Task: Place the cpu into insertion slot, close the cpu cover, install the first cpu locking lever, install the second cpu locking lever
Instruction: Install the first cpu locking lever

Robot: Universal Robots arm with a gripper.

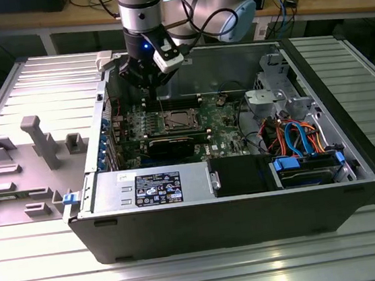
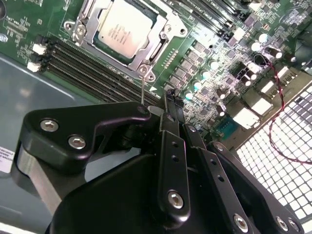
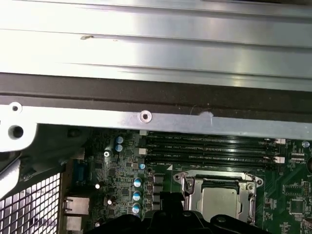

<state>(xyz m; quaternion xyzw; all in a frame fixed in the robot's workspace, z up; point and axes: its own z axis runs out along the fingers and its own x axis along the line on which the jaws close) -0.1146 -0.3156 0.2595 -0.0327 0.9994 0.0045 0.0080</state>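
Cpu (image 1: 176, 121) sits in insertion slot (image 1: 167, 128), centre of exterior view, cpu cover (image 2: 88, 22) down over it. Gripper (image 1: 146, 83) just above-left, closed on nothing visible, beside raised locking lever (image 2: 142, 90). Risk: closed tips slip off thin lever and strike motherboard (image 1: 226, 119)

No text readable: black label (image 1: 158, 188) on power supply (image 1: 112, 190) too small, cpu (image 2: 122, 27) face markings illegible.

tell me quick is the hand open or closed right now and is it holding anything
Hand: closed, holding nothing that can be seen.
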